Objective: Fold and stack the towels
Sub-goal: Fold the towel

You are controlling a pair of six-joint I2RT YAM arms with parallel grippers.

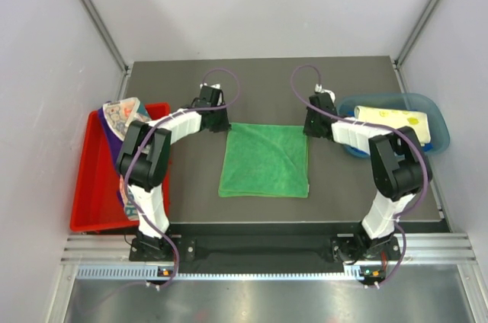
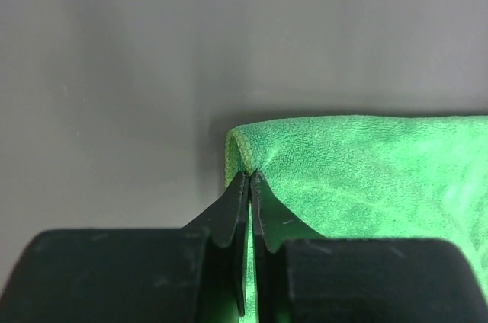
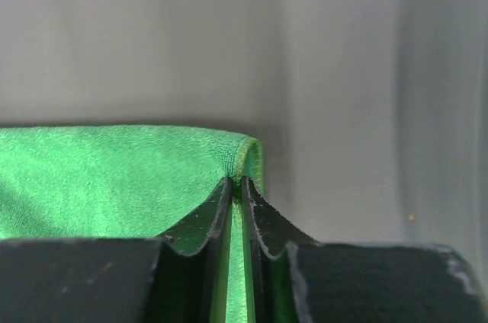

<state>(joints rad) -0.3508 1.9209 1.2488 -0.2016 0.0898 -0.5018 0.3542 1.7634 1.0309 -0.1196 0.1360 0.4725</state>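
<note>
A green towel [image 1: 264, 160] lies flat in the middle of the dark table. My left gripper [image 1: 219, 123] sits at its far left corner and my right gripper [image 1: 310, 126] at its far right corner. In the left wrist view the left gripper [image 2: 250, 176] is shut on the green towel [image 2: 366, 178], pinching its hemmed corner. The right wrist view shows the right gripper [image 3: 235, 182] shut the same way on the towel's [image 3: 114, 178] other far corner. More towels [image 1: 122, 119], patterned and purple, are heaped in the red tray [image 1: 95, 186]. A pale yellow towel [image 1: 393, 119] lies in the blue bin [image 1: 435, 121].
The red tray stands at the table's left edge, the translucent blue bin at the right edge. Both arms reach inward over the table from the near edge, cables looping above them. Grey walls enclose the back and sides.
</note>
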